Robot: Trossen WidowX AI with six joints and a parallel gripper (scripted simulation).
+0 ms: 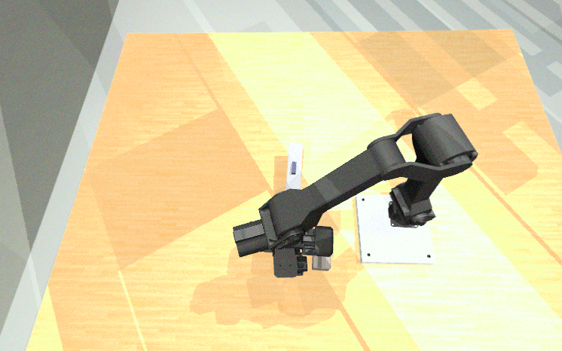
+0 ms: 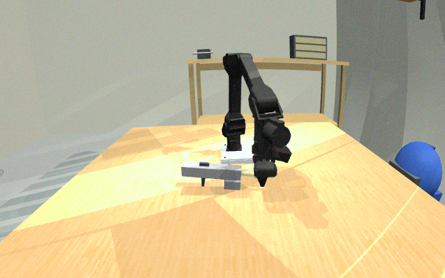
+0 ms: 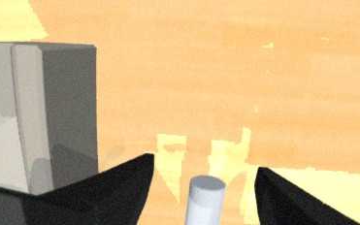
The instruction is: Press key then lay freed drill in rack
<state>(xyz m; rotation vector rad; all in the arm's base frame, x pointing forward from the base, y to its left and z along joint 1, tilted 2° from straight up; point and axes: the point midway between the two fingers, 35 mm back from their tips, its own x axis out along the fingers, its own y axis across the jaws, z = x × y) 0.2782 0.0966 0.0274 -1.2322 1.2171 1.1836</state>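
Tabletop [image 2: 120, 221]: pale wood crossed by bands of light and shade, carrying everything below; grey walls behind.
Key [image 2: 203, 163]: small dark tab on top of the housing, toward its left end; not touched by anything, so probably not yet pressed.
Housing [image 2: 210, 171]: long grey bar propped on a thin dark peg, with a deeper block at its right end; taken as the landmark for the rest.
Drill [image 2: 247, 175]: thin pale rod poking out of the housing's right end, seemingly lodged there and pointing at the hand.
Hand [image 2: 262, 184]: just right of the housing, pointing straight down, tips close to the tabletop; fingers standing partly apart and clamped on nothing.
Likely reason for that pose: lined up at the drill's free end for the pull, though the key sits well to the left.
Base plate [image 2: 225, 159]: white, behind the housing, carrying the arm's foot.
Rack: low grey block beside the hand, on the side toward the base plate.
Exterior view only: key, peg and drill seen side-on.
Top view only: key [image 1: 293, 166] beyond the forearm, which hides the hand's tips.
Wrist view only: gap between the fingers, rack [image 3: 67, 112] at left, and a pale round stub [image 3: 205, 194] low in the gap; drill or hand part, impossible to tell.
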